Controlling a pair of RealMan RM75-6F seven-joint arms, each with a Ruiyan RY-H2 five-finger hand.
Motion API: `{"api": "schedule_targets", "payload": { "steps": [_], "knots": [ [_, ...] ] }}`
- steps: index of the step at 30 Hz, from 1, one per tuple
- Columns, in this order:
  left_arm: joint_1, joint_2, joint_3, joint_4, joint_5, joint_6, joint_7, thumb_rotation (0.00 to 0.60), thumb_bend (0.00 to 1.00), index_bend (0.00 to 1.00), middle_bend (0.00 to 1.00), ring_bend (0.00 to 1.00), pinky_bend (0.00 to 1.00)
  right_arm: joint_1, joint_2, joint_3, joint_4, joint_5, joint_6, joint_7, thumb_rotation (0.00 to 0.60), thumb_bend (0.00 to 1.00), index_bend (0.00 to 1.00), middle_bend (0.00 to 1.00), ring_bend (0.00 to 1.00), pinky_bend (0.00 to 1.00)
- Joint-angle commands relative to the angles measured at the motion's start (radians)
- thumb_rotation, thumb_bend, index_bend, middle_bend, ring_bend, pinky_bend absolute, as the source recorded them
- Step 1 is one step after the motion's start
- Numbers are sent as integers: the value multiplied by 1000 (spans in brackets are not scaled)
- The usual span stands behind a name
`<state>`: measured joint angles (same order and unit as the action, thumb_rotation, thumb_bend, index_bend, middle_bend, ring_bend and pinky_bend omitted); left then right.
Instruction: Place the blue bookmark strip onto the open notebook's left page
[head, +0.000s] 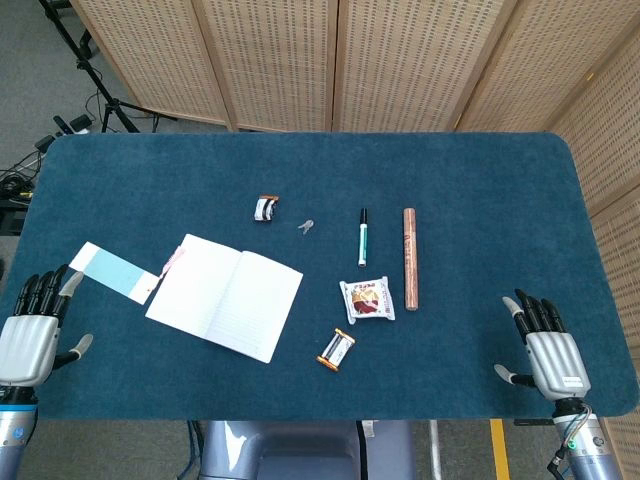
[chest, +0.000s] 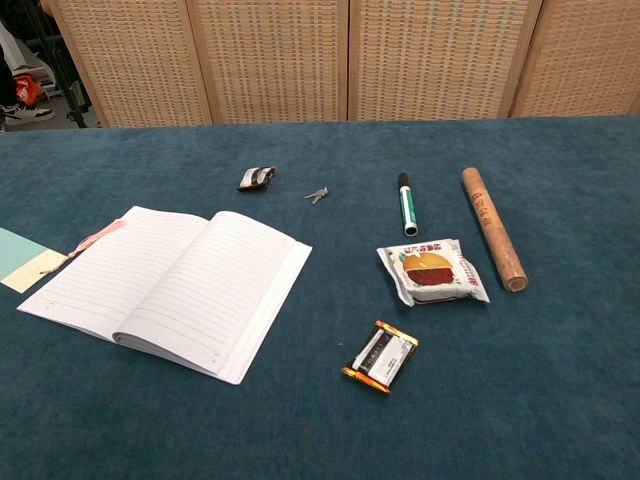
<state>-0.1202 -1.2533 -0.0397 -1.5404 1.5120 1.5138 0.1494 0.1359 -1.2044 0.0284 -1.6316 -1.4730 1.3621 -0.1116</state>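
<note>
Woven cane screens (head: 330, 60) back a desk (head: 480, 180) covered in napped teal carpet, soft enough to make thin paper hard to lift off it. Open notebook (head: 225, 296) lies left of centre, turned at an angle, ruled white pages flat, spine crease running between them; its left page (chest: 125, 255) is bare. Blue bookmark strip (head: 112, 271) sits flat on the desk just beside that page's outer edge, a pale blue card rectangle with a cream end nearest the notebook and what looks like a pinkish tassel touching the page corner. Left hand (head: 30, 330) hovers over the desk's near left edge, close to the strip's far end, holding nothing, fingers apart and extended toward it; likely staged there for the pick, being the nearer hand. Right hand (head: 545, 345) hovers over the near right edge, also empty with fingers spread, well apart from everything. Neither hand shows in the chest view. Clutter right of the notebook: a green-banded marker (head: 362, 236), a brown paper-wrapped cylinder (head: 409, 258), a glossy snack packet (head: 367, 300), an orange-edged wrapped snack, a small black-and-white wrapped object (head: 266, 208), a tiny metal piece (head: 306, 226). Task not yet begun, by my reading.
</note>
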Motion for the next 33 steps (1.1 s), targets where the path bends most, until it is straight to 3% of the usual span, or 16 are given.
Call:
{"api": "schedule_targets", "payload": {
  "steps": [1,33],
  "knots": [
    [0,1,-1,0,-2,-2,-4,600,206,0,0,0,0,-1,1,-1,-1,-3,3,1,600,156,0,0,0,0],
    [-13,7,-5,0,-14,-42,-14,600,210,0,0,0,0,-10,10,-1,-5,-4,16,11,600,156,0,0,0,0]
  ]
}}
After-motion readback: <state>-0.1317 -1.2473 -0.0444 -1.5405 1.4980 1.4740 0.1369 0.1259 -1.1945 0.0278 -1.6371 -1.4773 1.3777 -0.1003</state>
